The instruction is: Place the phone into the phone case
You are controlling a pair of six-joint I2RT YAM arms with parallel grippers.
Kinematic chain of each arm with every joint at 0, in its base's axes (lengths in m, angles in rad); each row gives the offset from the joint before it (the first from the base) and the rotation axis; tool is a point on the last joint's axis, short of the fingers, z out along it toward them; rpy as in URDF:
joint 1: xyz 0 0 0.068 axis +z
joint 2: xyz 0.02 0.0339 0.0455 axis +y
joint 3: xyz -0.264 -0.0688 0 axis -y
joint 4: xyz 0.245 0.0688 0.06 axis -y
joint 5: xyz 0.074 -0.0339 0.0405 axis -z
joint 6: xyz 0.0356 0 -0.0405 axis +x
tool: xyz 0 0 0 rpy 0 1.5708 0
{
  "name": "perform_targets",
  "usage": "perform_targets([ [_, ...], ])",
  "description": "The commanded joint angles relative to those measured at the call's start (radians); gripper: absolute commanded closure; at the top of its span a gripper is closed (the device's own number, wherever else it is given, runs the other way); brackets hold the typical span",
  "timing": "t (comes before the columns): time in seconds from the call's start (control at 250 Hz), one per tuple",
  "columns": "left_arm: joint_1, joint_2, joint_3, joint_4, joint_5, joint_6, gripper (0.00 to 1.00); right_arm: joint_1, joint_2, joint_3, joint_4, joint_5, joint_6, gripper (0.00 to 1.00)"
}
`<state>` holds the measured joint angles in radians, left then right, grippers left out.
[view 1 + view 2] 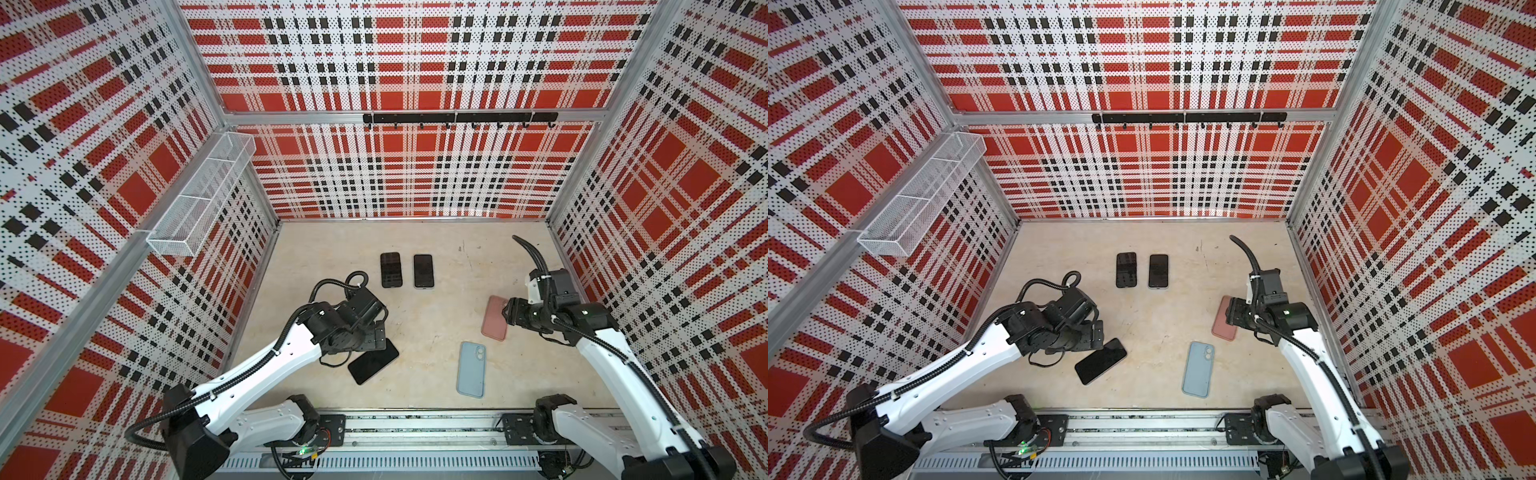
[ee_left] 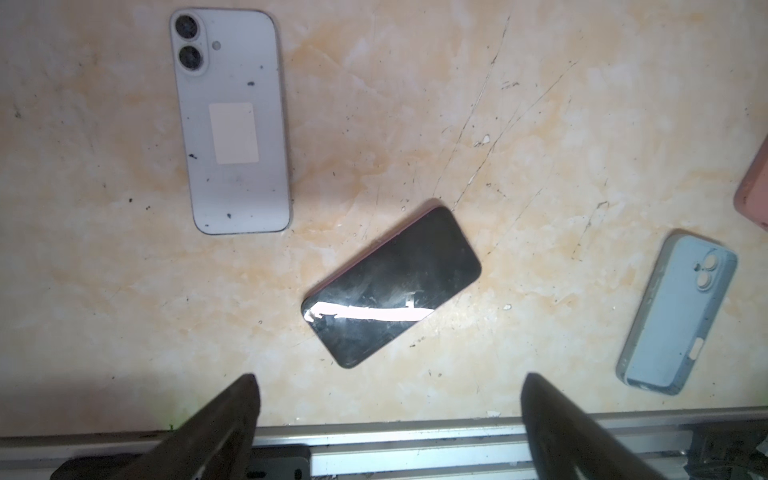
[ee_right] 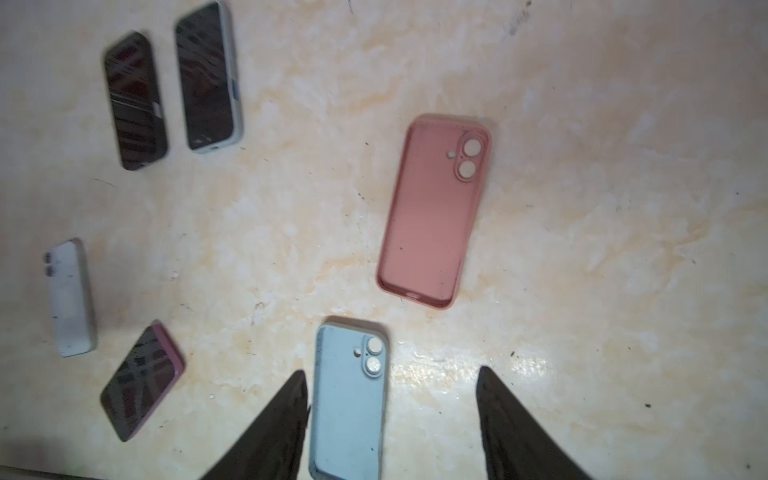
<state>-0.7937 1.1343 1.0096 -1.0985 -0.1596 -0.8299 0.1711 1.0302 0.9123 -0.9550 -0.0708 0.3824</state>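
A black-screened phone (image 1: 372, 360) (image 2: 390, 286) with a pink edge lies face up and askew on the table. My left gripper (image 1: 374, 332) (image 2: 386, 386) hovers just beside it, open and empty. A white phone (image 2: 232, 124) lies face down nearby; my left arm hides it in both top views. An empty pink phone case (image 1: 492, 324) (image 3: 432, 212) lies open side up at the right. Over its edge hangs my right gripper (image 1: 508, 314) (image 3: 390, 386), open and holding nothing. An empty blue case (image 1: 472, 370) (image 3: 349, 399) lies nearer the front, partly between the right fingers in the right wrist view.
Two cased phones (image 1: 391, 270) (image 1: 424, 271) lie side by side, screens up, toward the back. A metal rail (image 1: 415, 428) runs along the front edge. A wire basket (image 1: 199, 195) hangs on the left wall and a hook bar (image 1: 457, 118) on the back wall.
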Motion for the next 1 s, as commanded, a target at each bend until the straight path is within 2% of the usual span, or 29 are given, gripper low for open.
perform_targets([
  [0.0,-0.004,0.01,-0.025,0.077,-0.002,-0.001,0.0,0.005,0.049,-0.002,-0.023,0.023,-0.029,0.35],
  [0.1,-0.003,0.02,-0.056,0.131,0.027,-0.008,0.0,0.027,0.092,-0.014,0.023,0.009,0.006,0.36],
  [0.532,-0.001,-0.033,-0.164,0.201,0.096,-0.044,0.01,0.172,0.381,0.034,0.136,0.127,0.129,0.4],
  [0.676,0.0,-0.045,-0.206,0.24,0.117,-0.059,0.01,0.214,0.415,0.026,0.124,0.122,0.161,0.41],
  [0.992,-0.007,-0.019,-0.197,0.26,0.114,-0.056,0.01,0.396,0.393,-0.104,0.131,0.18,0.309,0.44],
])
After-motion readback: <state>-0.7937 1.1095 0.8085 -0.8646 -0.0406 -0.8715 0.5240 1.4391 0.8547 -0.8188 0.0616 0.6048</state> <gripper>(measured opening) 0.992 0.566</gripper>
